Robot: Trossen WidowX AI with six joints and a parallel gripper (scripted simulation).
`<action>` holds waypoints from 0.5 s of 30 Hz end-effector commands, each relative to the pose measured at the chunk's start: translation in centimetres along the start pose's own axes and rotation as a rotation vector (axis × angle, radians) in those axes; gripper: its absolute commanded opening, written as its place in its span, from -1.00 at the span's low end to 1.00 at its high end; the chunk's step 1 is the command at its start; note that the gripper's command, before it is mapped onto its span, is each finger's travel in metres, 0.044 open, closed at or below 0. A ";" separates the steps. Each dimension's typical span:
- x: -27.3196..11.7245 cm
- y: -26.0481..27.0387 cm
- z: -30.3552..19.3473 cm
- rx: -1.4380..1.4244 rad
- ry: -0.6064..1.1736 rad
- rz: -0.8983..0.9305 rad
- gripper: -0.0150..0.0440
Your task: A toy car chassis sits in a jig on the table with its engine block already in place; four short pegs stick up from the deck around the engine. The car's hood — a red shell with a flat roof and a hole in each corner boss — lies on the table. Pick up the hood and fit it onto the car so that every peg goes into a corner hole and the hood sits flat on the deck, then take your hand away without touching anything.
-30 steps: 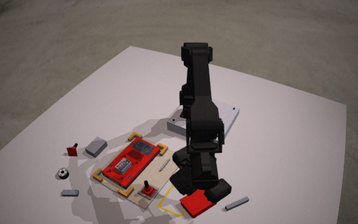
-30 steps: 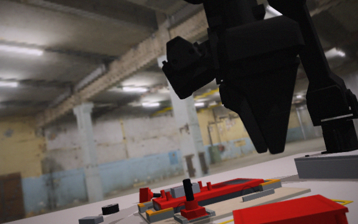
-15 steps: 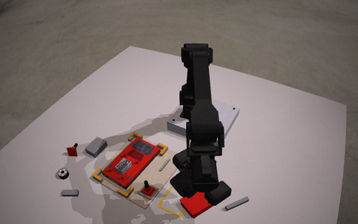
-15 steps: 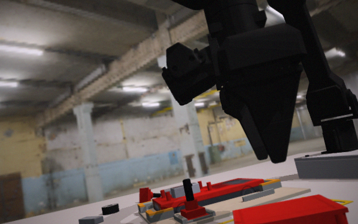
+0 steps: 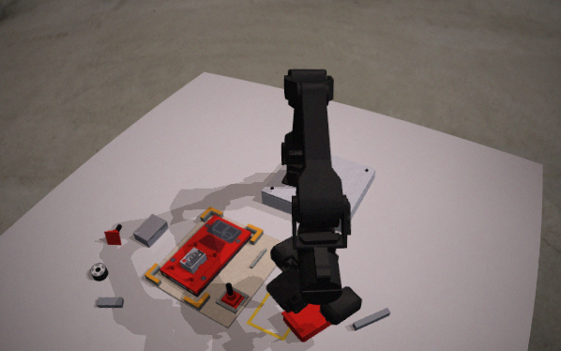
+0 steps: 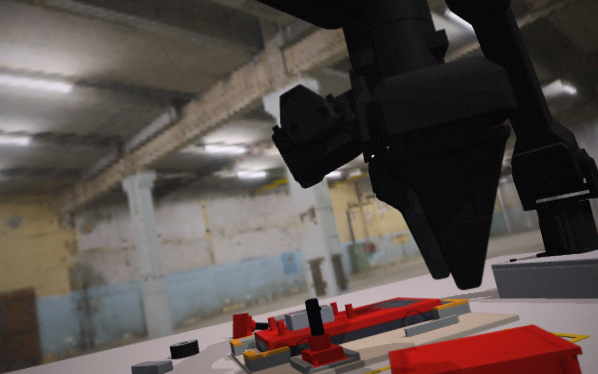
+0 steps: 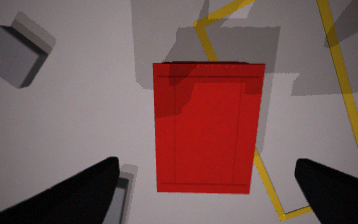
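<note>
And wide open at the end effector (image 5: 315, 300) (image 6: 455, 281) (image 7: 206, 165), with nothing gripped! Showing one finger at each side of the wrist view, both cut off by the frame; hiding the fingertips under the dark arm (image 5: 321, 192) (image 6: 400, 40) from above.

Now to the red hood (image 5: 307, 324) (image 6: 487, 350) (image 7: 207, 127), on the tabletop (image 5: 436, 197) (image 6: 60, 364) (image 7: 90, 120): lower centre from above, partly covered by the end effector, and cropped at the bottom edge in the exterior view. Can't make out any corner holes. Running its long axis up and down the wrist frame, roof to the camera; can't judge that axis from above.

Just beside it, spot a grey bar (image 5: 371, 319) (image 7: 118, 202), half hidden behind a finger at lower left of the wrist view. Crossing beneath the hood's edge, see a yellow outline (image 5: 250, 319) (image 7: 282, 216).

Out to left of centre from above, find the red chassis (image 5: 227, 255) (image 6: 370, 320), aimed lower left to upper right, engine block (image 5: 193, 259) (image 6: 295, 319) aboard. Watch the black post (image 5: 229, 288) (image 6: 314, 316), upright between chassis and hood!
</note>
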State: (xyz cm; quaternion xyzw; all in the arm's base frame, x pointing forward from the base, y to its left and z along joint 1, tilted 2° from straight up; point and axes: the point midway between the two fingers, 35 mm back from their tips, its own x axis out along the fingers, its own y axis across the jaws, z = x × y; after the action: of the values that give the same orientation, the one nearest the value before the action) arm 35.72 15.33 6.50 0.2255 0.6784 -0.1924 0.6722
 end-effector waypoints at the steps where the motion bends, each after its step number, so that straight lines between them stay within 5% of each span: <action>1: 0.4 -0.2 0.0 0.006 0.000 -0.007 1.00; 15: 1.2 -0.2 0.0 0.006 0.000 -0.007 1.00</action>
State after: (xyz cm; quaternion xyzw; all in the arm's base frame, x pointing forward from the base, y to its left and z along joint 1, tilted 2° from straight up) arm 35.72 15.33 5.67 0.2255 0.6784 -0.1925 0.6722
